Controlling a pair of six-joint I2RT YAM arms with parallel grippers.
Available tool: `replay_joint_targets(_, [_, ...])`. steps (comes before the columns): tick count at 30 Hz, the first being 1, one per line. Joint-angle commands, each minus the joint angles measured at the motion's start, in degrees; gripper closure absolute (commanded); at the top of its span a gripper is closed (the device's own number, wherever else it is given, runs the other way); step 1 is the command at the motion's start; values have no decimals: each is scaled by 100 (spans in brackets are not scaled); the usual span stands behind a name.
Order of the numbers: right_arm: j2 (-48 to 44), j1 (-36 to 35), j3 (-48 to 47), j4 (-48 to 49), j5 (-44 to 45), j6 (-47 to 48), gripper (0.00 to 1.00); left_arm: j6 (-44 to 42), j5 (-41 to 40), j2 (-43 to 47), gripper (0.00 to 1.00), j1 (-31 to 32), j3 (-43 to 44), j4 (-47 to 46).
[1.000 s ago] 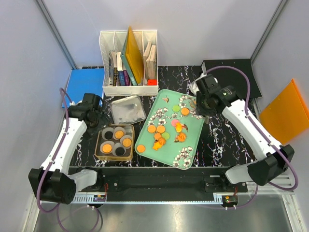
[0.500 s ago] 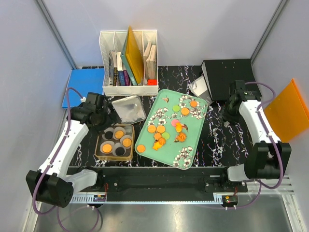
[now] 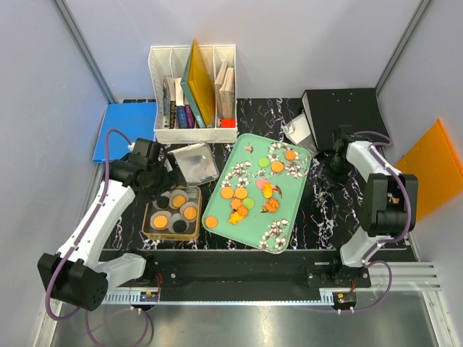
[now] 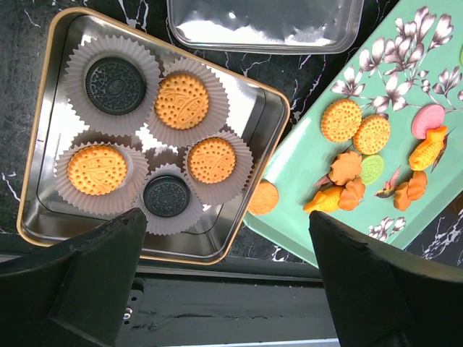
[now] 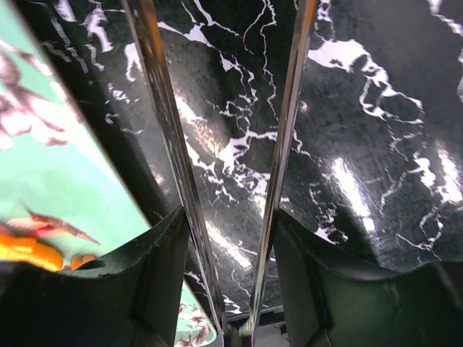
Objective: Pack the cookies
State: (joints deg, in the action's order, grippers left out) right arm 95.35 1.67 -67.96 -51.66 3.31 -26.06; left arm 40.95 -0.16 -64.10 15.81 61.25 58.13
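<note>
Gold-rimmed tin (image 4: 249, 101), just left of the mint-green tray (image 4: 300, 163), held white paper cups (image 4: 116, 45). Each cup in the left wrist view carried one of the cookies (image 4: 182, 101) – 3 orange, 2 black, all flat, face up. More cookies lay loose on the tray's middle: orange rounds, a pink, a green, plus orange fish- and flower-shaped pcs. One orange round sat at the tray's left edge, nearest the tin. Rounds had no long axis; the fish pcs lay aslant to the tray's sides. Clear lid (image 4: 268, 25) lay behind the tin, off the tray's far-left corner. White file rack (image 3: 195, 135) w/ books & an orange folder stood beyond the tray's far end. Cookies bore stamped patterns – no legible text; book spines too small to read. Left gripper (image 4: 228, 224) hung over the tin and the tray's left edge, spread wide, empty. Right gripper (image 5: 224, 144) was right of the tray over the black marbled surface (image 5: 362, 144), fingers parted, metal tongs between them.
</note>
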Motion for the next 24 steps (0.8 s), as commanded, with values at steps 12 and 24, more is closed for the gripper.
replay_joint_targets(12, [380, 44, 11, 200, -444, 146, 37, -157, 69, 73, 1, 27, 27, -241])
replay_joint_targets(24, [-1172, 9, 64, 243, -997, -100, 35, -307, 192, -155, 1, 53, 203, -302])
